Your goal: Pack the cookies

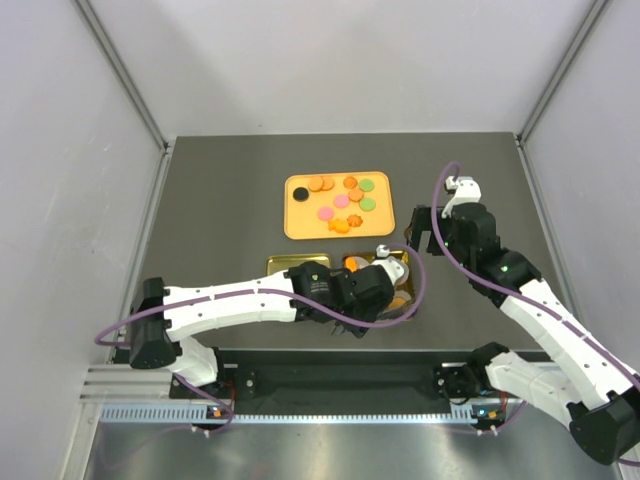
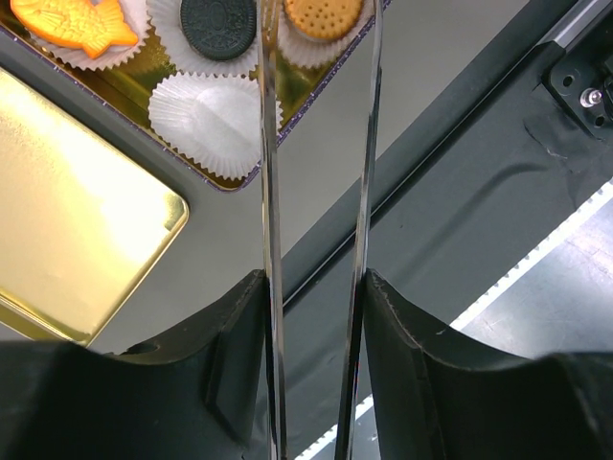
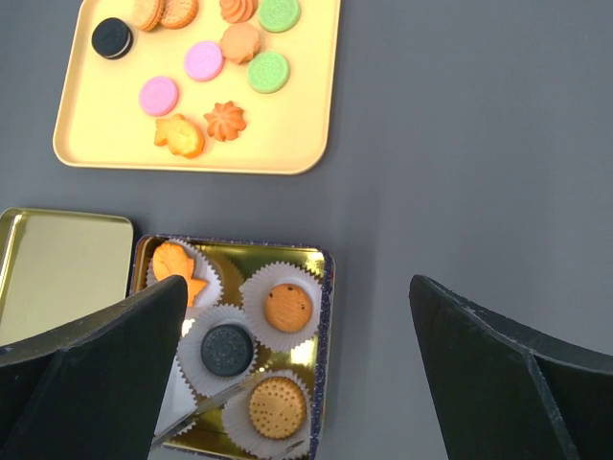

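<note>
Dark grey table (image 1: 220,200), pale orange tray (image 1: 300,225) lying flat near its middle, gold tin (image 3: 311,259) open nearer the front edge, gold lid (image 3: 62,264) just beside the tin's left side.

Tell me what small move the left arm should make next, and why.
Probably lift the clear tongs straight up out of the gold tin. The left end effector grips them with the blades either side of a round biscuit that already sits in its paper cup, so it looks released. Another cup is empty, and cookies wait on the tray.
</note>
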Robot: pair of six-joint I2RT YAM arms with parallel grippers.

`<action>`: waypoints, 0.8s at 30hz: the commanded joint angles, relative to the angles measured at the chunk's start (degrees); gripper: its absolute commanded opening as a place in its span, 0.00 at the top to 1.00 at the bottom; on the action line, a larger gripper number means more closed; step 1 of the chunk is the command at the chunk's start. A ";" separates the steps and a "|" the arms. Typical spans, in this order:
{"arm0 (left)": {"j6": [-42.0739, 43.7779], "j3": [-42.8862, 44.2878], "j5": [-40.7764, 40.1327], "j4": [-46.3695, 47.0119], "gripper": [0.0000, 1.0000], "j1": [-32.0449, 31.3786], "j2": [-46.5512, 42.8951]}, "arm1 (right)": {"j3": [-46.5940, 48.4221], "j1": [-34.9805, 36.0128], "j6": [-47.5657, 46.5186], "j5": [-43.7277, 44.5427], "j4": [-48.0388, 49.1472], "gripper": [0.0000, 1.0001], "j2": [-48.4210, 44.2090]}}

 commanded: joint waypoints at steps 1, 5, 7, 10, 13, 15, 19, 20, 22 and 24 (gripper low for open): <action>0.42 1.46 -0.47 2.01 0.51 -0.44 -0.91 | 0.55 -0.45 -0.68 0.34 0.71 0.00 -0.92; 0.59 1.72 -0.56 1.92 0.49 -0.35 -1.08 | 0.38 -0.46 -0.77 0.34 0.80 0.00 -0.92; 0.59 1.99 -0.82 1.92 0.51 -0.35 -1.43 | 0.38 -0.46 -0.77 0.34 0.80 0.00 -0.75; 0.85 3.13 -2.92 2.27 0.53 -0.17 -2.84 | 0.38 -0.54 -0.77 0.25 0.71 0.00 -1.01; 2.17 5.06 -6.00 1.49 0.55 1.49 -4.42 | 0.55 -0.63 -0.85 0.25 0.71 0.00 -0.92; 2.96 5.94 -5.83 1.31 0.55 5.00 -5.21 | 0.55 -0.54 -0.94 0.17 0.71 0.00 -1.01; 5.42 6.47 -4.78 2.18 0.56 12.20 -5.39 | 0.64 -0.63 -0.85 0.08 0.71 0.00 -0.75; 5.77 6.56 -4.34 2.88 0.56 15.26 -5.22 | 0.56 -0.63 -0.94 -0.10 0.71 0.00 -0.66; 6.47 6.91 -4.25 3.24 0.56 18.18 -4.25 | 0.55 -0.54 -0.85 -0.10 0.80 0.00 -0.66; 7.09 7.43 -4.07 4.03 0.56 22.23 -3.46 | 0.55 -0.63 -0.94 -0.19 0.89 0.00 -0.57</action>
